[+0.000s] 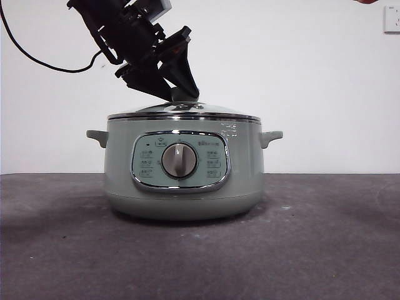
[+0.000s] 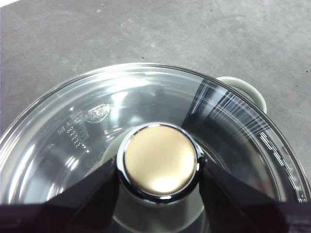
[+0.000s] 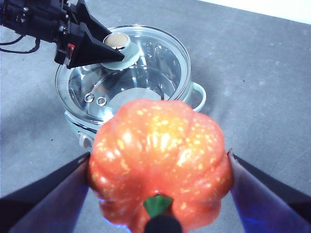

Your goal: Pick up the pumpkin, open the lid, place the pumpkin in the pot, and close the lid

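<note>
The pumpkin (image 3: 159, 165) is filling the lower middle of the right wrist view. It is orange with pale yellow speckles, and a bit of green stem is showing at the bottom. The right gripper (image 3: 158, 167) is squeezing it, one black jaw pressing on each side. The pumpkin is hanging in the air to the right of the pot (image 3: 141, 104), which is sitting behind it in the upper left of that picture. Only a sliver of orange is peeking in at the top right corner of the front view.

The lid (image 1: 183, 112) is sitting flat on the pot (image 1: 183, 175) in the middle of the front view. The left gripper (image 2: 159, 167) is reaching down from the upper left of the front view. Its two jaws are sitting on either side of the lid's knob (image 2: 159, 161) and touching it.

The glass of the lid (image 2: 97, 126) is carrying a small logo and some tiny writing, but it is too small to read. The pot's front panel is showing little button marks around a grey dial (image 1: 179, 160), and they are too small to read as well.

Through the glass, the inside of the pot is looking bare and shiny.

The pot is standing on a dark grey table (image 1: 325, 244), with a white wall (image 1: 325, 81) behind it.
</note>
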